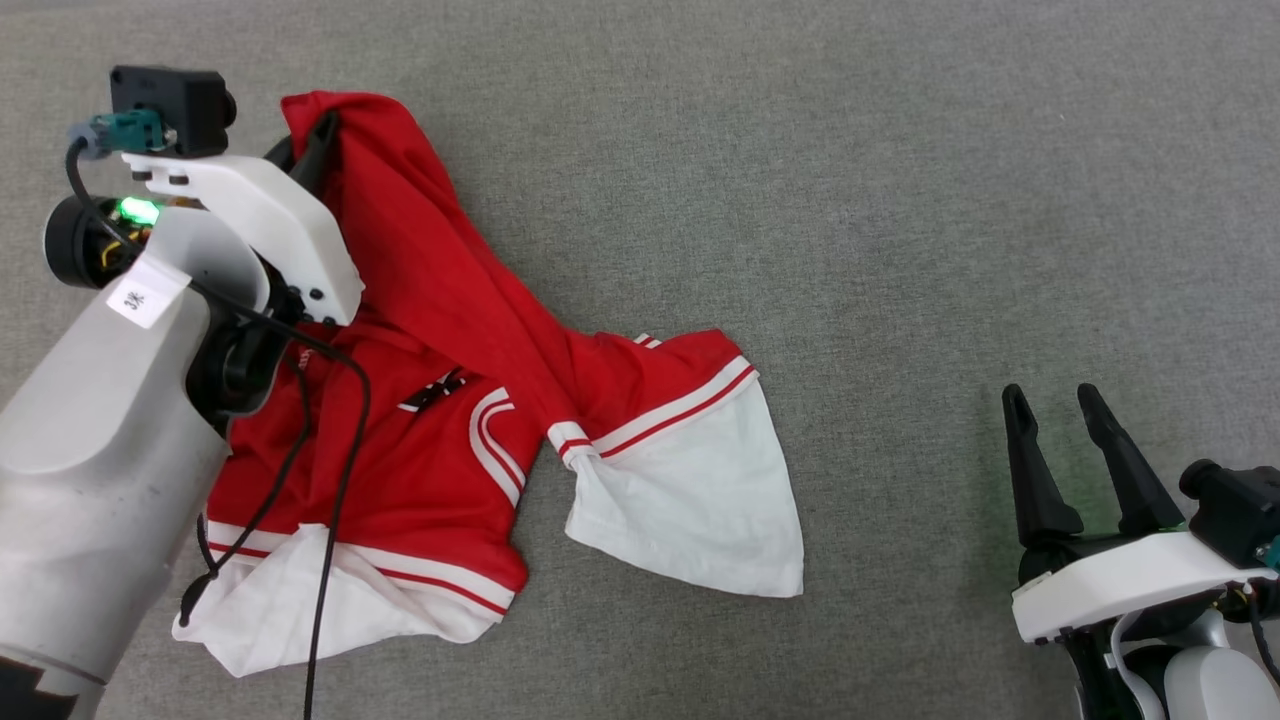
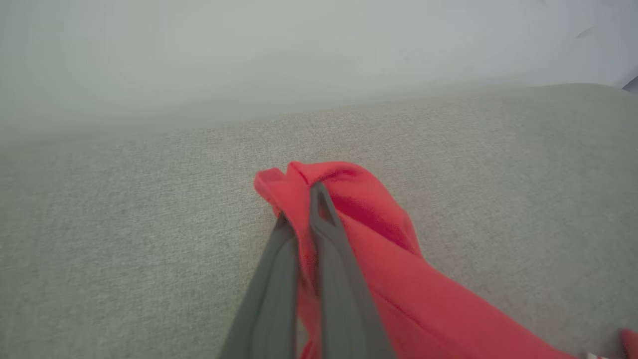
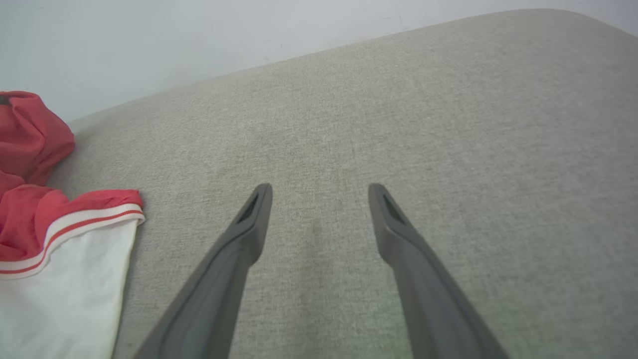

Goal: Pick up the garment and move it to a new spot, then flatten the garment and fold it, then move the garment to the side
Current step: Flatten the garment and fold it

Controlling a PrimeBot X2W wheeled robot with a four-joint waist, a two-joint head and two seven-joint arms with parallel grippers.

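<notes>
**LEFT TOOL CLAMPED ON GARMENT EDGE; RIGHT TOOL OPEN AND IDLE**

**Left arm.** In the head view the pale left forearm (image 1: 90, 450) enters from 7 o'clock and reaches up toward 10 o'clock. A black cable (image 1: 340, 480) hangs from the wrist across the cloth. The left tool (image 1: 322, 135) points toward 12 o'clock, at the far end of the garment (image 1: 420, 470).

**Left tool.** In the left wrist view the left tool (image 2: 301, 204) has its two dark fingers pressed together on a bunched red fold of the garment (image 2: 398, 289). The fold sticks out past the fingertips.

**Right arm.** The right tool (image 1: 1052, 395) sits at 4 o'clock in the head view, fingers pointing toward 12 o'clock. It is well apart from the cloth.

**Right tool.** In the right wrist view the right tool (image 3: 320, 189) has its fingers spread wide over the grey fabric surface (image 3: 448, 124). Nothing is between them.

**Garment.** The garment lies crumpled on the grey fabric surface (image 1: 900, 200), between 8 and 10 o'clock of the head view. A red band runs from the grip toward 5 o'clock, ending at a white sleeve (image 1: 700, 500) near centre. In the right wrist view the garment (image 3: 30, 219) shows at 9 o'clock.
</notes>
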